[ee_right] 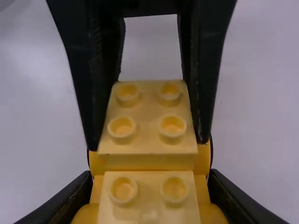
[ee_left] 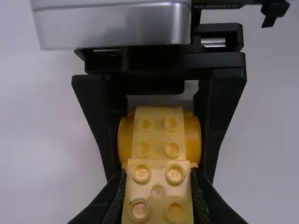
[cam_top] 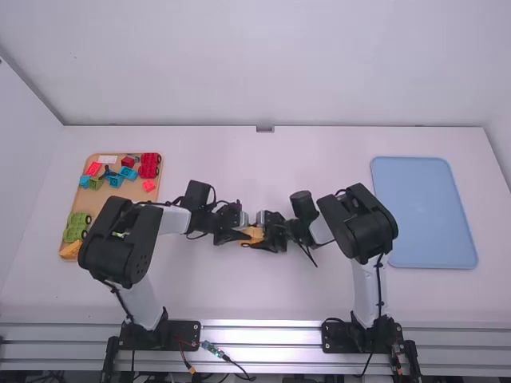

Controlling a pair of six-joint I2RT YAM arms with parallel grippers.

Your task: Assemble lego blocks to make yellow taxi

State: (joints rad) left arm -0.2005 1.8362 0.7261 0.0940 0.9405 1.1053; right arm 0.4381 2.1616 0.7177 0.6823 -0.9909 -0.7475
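Lies at middle of tabletop (cam_top: 263, 287), yellow taxi build (cam_top: 252, 234) gripped from opposite ends of its long axis. Pinches raised brick (ee_right: 147, 105) in left hand (ee_left: 158, 172), wheeled base (ee_right: 148, 163) in right hand (ee_right: 150, 175), both closed snug.

In my left wrist view, small raised lettering is standing out on the round studs (ee_left: 175, 174) of the nearest yellow block (ee_left: 158, 204). I am seeing it on three of them, while the fourth stud's face is looking too faint to tell.
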